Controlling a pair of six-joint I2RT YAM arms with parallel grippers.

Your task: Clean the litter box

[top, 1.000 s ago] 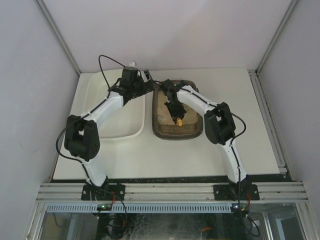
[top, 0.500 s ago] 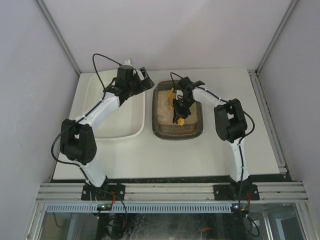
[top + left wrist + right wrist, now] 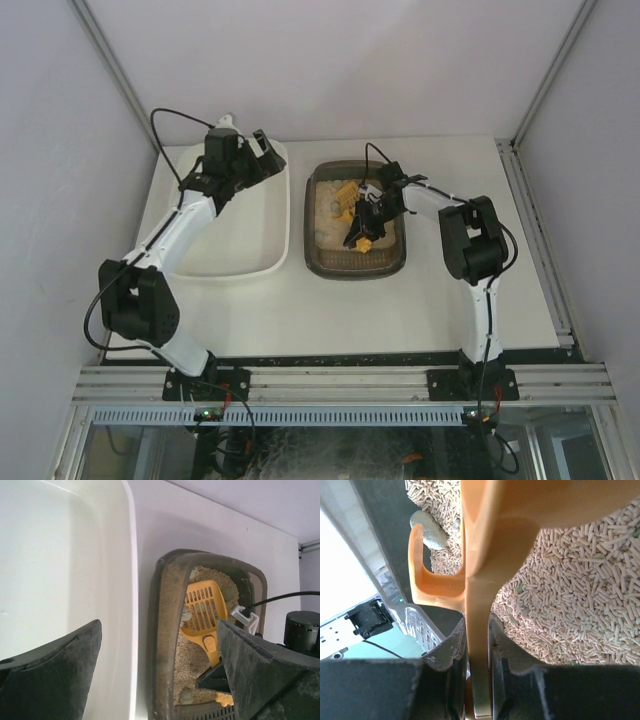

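The dark brown litter box [image 3: 312, 232] with beige pellet litter sits mid-table; it also shows in the left wrist view [image 3: 164, 630]. My right gripper [image 3: 358, 228] is inside it, shut on the handle of a yellow slotted scoop [image 3: 346, 193]. In the right wrist view the fingers [image 3: 447, 650] clamp the handle [image 3: 479, 610] edge-on above the pellets [image 3: 580, 585]. The scoop head [image 3: 202, 611] is held above the litter. Grey lumps [image 3: 186, 696] lie in the litter, one [image 3: 429, 536] beside the scoop. My left gripper [image 3: 262, 150] is open and empty over the white tub's far right corner.
The larger white tub [image 3: 230, 262] stands left of the litter box, almost touching it; its inside [image 3: 55, 565] shows nothing in it. Grey walls and metal rails close in the white table [image 3: 450, 300] on three sides.
My left arm has swung left and back, from the litter box's far left corner to over the white tub. My right gripper stays in the box with the scoop, whose head is now uncovered.
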